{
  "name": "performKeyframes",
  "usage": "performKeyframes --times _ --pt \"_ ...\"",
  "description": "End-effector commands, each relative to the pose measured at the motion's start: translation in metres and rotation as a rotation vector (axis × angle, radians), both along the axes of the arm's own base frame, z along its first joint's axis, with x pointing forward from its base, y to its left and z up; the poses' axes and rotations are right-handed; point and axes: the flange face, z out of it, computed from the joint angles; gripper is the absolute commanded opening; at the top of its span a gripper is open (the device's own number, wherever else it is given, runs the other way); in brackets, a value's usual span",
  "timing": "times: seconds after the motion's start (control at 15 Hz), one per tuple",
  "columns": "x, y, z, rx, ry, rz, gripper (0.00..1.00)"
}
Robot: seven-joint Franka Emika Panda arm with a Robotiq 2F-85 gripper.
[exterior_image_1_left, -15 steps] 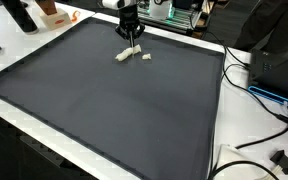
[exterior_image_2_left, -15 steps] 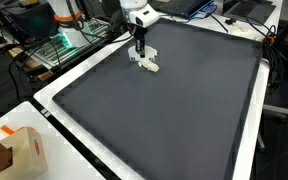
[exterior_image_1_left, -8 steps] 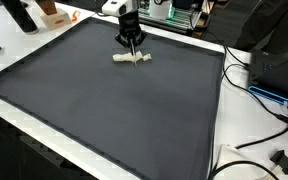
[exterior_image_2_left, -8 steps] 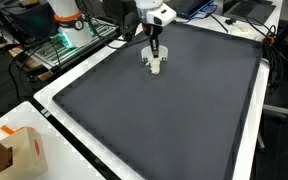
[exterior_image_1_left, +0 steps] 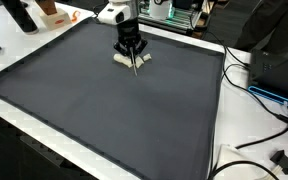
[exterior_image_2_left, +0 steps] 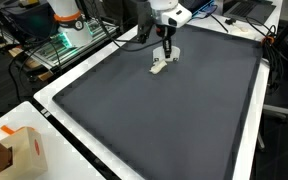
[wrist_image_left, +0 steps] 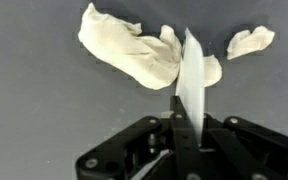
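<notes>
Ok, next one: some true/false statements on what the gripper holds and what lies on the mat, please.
1. The gripper is shut on a thin white blade. True.
2. The large cream lump lies on a white cloth. False: it lies on a dark mat.
3. A small cream scrap lies beside the lump. True.
4. The lump lies at the mat's centre. False: it is near one edge.

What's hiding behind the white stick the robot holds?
A big pale lump lies behind the white stick in the wrist view, on the dark mat. The end effector grips the stick. The strip of lump right behind the stick is covered, so unseen.
</notes>
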Motion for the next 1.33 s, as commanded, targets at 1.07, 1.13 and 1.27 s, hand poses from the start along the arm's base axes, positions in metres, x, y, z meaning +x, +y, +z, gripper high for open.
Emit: performKeyframes --times 1.07,1.13,1.27 --pt "-0.047 -0.024 -0.037 0.021 0.187 -0.018 0.01" --pt "-0.053 -0.027 -0.037 0.017 0.2 -0.012 0.01" --pt "-0.064 -0.03 -0.037 0.018 0.225 0.008 0.01"
